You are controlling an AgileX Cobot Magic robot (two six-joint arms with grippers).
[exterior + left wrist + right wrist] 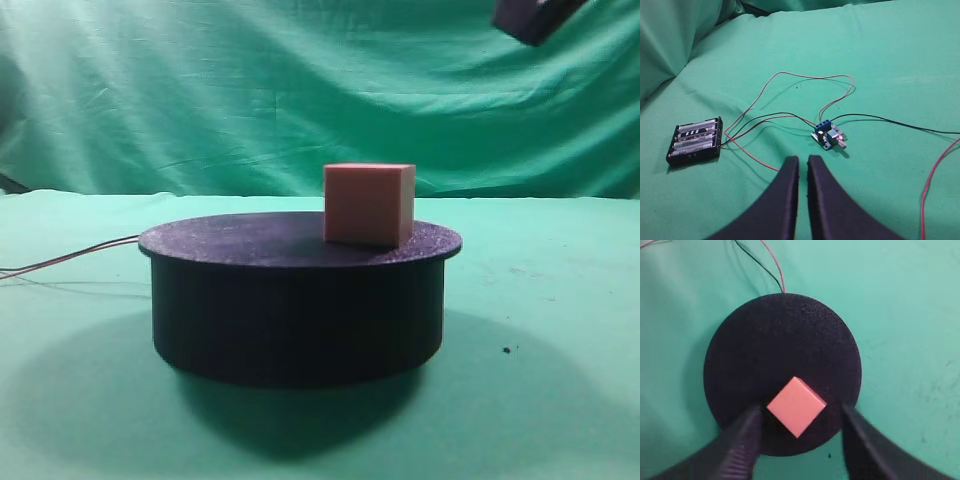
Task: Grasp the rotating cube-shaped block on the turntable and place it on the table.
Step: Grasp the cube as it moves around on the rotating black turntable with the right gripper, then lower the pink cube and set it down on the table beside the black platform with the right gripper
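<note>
Left tool (803, 165) parked over the battery pack (695, 140) and controller board (828, 136), jaws nearly together. Cube-shaped block (796, 406) sits off-centre on the turntable (760, 340), corner-on between the wide-spread right tool (800, 422). Suggest timing the descent so flat faces meet the pads, then set it on the bench (560, 330).

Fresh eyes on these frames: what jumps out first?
The salmon-pink cube-shaped block stands out, sitting toward the right edge of the squat dark round turntable on the green cloth table. From above, the right gripper hangs over it with black fingers spread either side of the block, not touching. Off to the side, the left gripper is nearly shut above a black battery pack wired to a small blue circuit board.
</note>
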